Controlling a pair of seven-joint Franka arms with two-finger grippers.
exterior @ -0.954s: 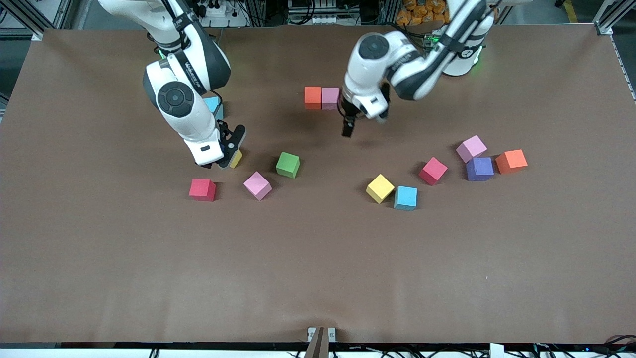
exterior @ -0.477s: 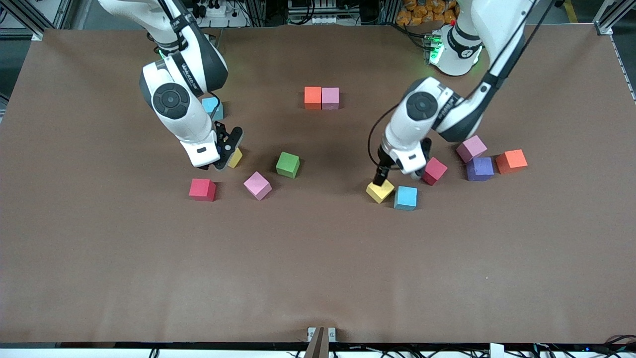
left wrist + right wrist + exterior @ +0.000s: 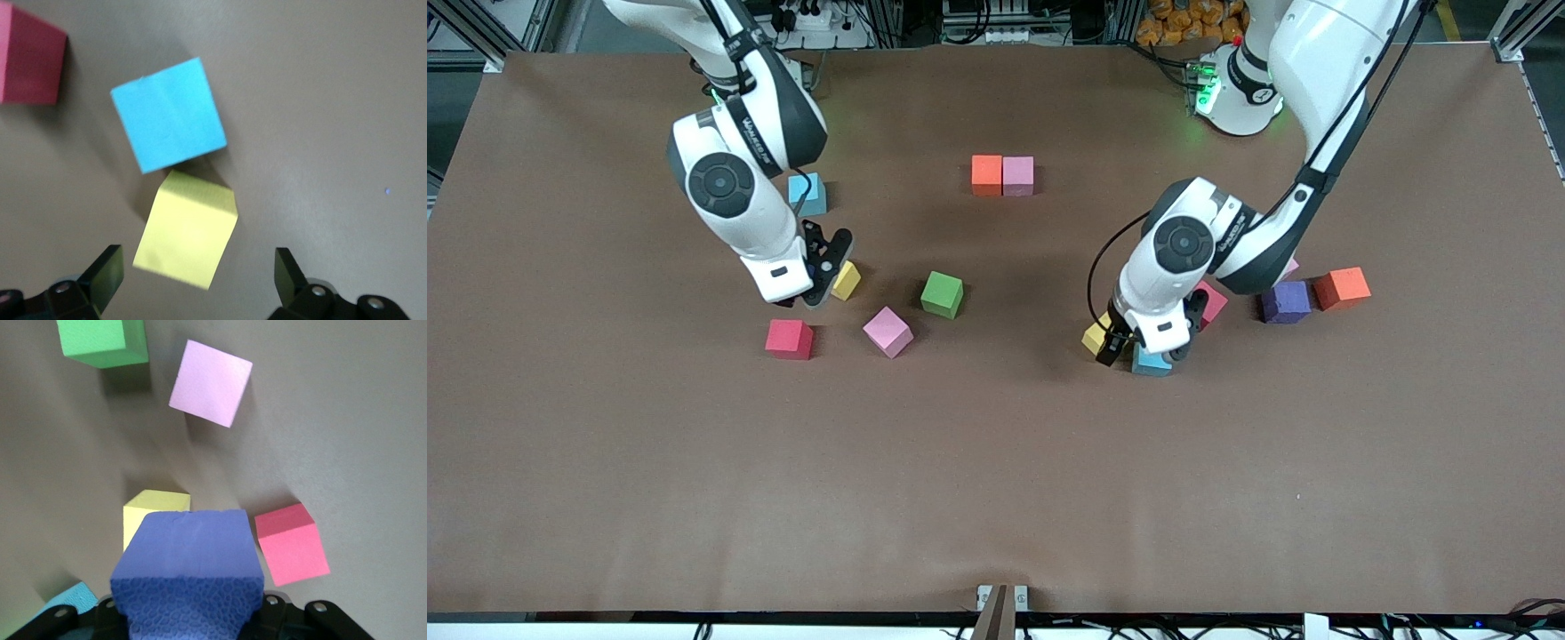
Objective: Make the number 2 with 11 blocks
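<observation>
Toward the left arm's end of the table, the left claw is hanging with fingers spread wide over a yellow block that is touching a blue block. Toward the right arm's end, the right claw is gripping a purple block above another yellow block. An orange block and a pink block are sitting side by side near the edge where the arms are mounted.
</observation>
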